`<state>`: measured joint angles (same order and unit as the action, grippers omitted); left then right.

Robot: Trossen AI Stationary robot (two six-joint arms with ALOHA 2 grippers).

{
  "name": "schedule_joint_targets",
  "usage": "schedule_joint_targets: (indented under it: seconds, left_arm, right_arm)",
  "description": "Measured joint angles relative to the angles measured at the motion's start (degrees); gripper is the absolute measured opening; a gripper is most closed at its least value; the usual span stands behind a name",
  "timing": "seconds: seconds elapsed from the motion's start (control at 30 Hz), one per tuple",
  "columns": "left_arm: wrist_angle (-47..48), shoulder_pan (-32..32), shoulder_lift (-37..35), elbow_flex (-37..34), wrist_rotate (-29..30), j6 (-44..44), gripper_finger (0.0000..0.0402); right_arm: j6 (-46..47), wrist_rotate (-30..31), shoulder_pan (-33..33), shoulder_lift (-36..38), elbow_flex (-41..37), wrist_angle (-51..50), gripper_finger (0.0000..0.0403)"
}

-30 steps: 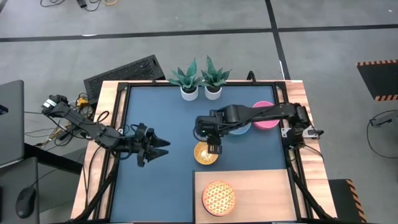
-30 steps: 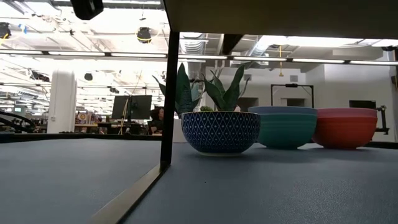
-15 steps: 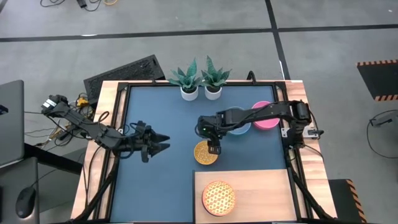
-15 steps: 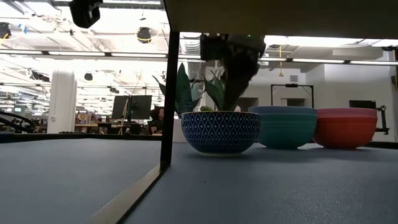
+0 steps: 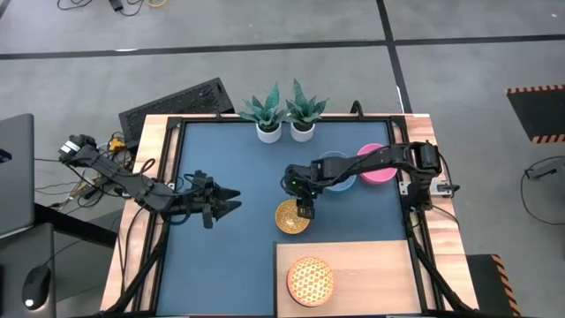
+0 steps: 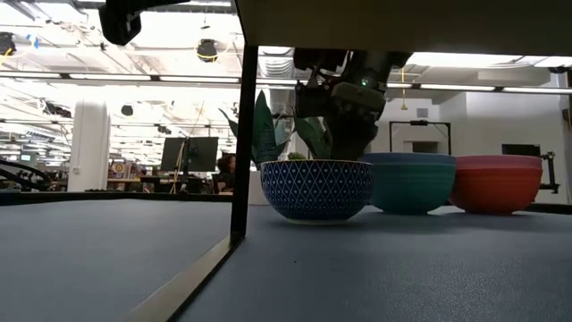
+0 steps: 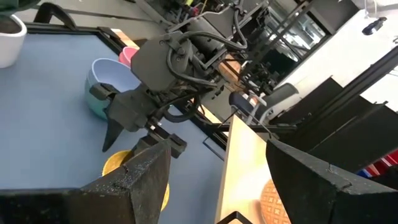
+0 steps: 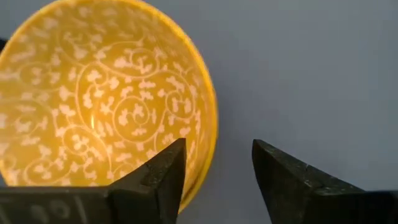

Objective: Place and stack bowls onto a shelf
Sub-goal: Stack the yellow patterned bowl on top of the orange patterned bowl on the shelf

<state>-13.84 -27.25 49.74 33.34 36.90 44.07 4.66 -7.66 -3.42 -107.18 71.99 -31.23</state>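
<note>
Our left gripper (image 5: 231,200) waits partly open over the table, and our right gripper (image 5: 305,210) has come down over the yellow bowl's (image 5: 292,217) rim, fingers apart, beside the shelf (image 5: 371,274), ready to pinch.

Robotics lab in large open-plan hall. Grey concrete floor (image 5: 265,53) with taped lines, hazard-striped marking (image 5: 537,89). Ceiling strip lights (image 6: 80,78), white column (image 6: 88,143), monitors (image 6: 198,152) on far desks. Loose cables (image 5: 97,172) and laptop (image 5: 13,172) beside tabletop (image 5: 238,177).
</note>
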Motion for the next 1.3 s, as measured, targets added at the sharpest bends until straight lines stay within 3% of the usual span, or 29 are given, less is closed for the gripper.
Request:
schedule_joint_targets:
  seconds: [0.1,0.3,0.57,0.83,1.07,1.3]
  left_arm:
    - [0.02,0.54,0.0,0.0,0.01,0.09,0.0249]
    - [0.5,1.21,0.0,0.0,-0.4,0.13,0.0249]
    - [0.95,1.22,0.0,0.02,-0.47,0.14,0.0249]
    - [1.18,1.2,0.0,0.02,-0.47,0.14,0.0249]
    - [1.15,1.2,0.0,0.02,-0.52,0.11,0.0249]
    - [1.39,1.2,0.0,0.02,-0.62,-0.28,0.0249]
  right_arm:
    - [1.21,-0.02,0.0,0.0,-0.66,0.62,0.016]
    - [3.28,-0.54,-0.11,0.14,-1.82,0.67,0.0035]
    - [6.04,-0.14,-0.09,-0.13,0.28,-0.71,0.0035]
    - [5.19,0.86,-0.52,-0.19,10.82,-9.91,0.0035]
    - [3.74,4.8,-1.62,-0.15,26.25,-26.63,0.0035]
    - [7.85,6.75,-0.02,1.25,48.03,-43.31,0.0035]
